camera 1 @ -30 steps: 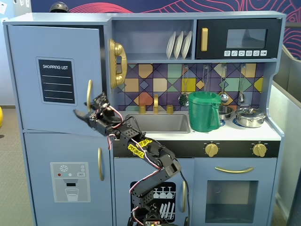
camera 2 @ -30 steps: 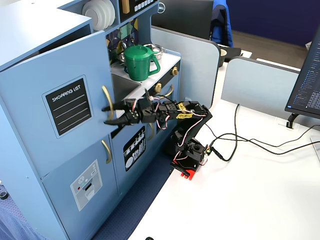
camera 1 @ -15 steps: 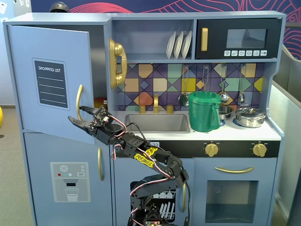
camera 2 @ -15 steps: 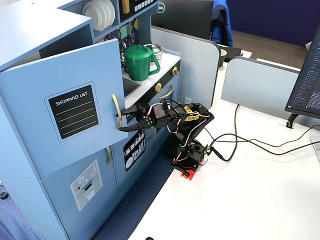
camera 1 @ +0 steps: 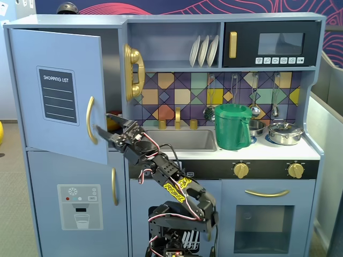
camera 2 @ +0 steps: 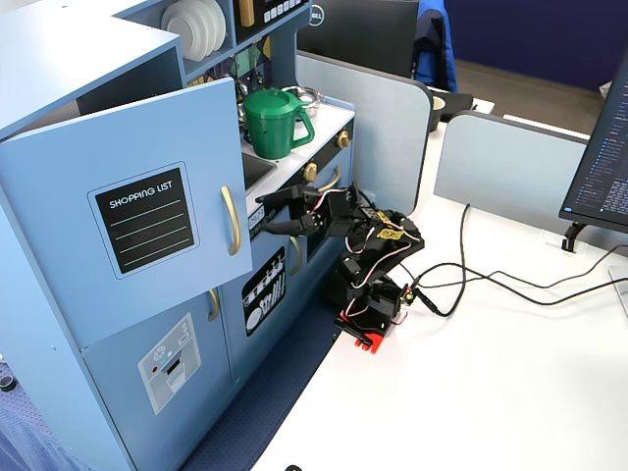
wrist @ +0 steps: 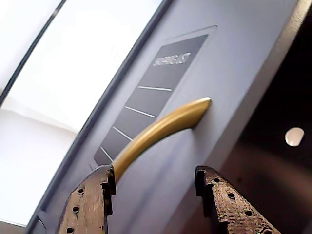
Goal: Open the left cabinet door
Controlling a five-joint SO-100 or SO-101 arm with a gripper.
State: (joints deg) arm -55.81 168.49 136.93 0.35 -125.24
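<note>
The pale blue rectangular cabinet door [camera 1: 56, 93] with its black chalkboard panel stood swung partly outward from the toy kitchen. Its curved gold handle [camera 1: 90, 120] lay just left of the black two-finger hand [camera 1: 101, 126], whose fingers [wrist: 87, 204] were spread wide, one beside the handle's lower end, gripping nothing.

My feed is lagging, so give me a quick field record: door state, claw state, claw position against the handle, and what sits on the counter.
door: left cabinet door swung partly open, dark cabinet interior showing behind its free edge
handle: gold handle curved, vertical, near the free edge
claw: claw open, fingers apart
contact: in the wrist view one finger sits against the handle's lower end; no closed grip
counter: green pitcher, silver pot
</note>
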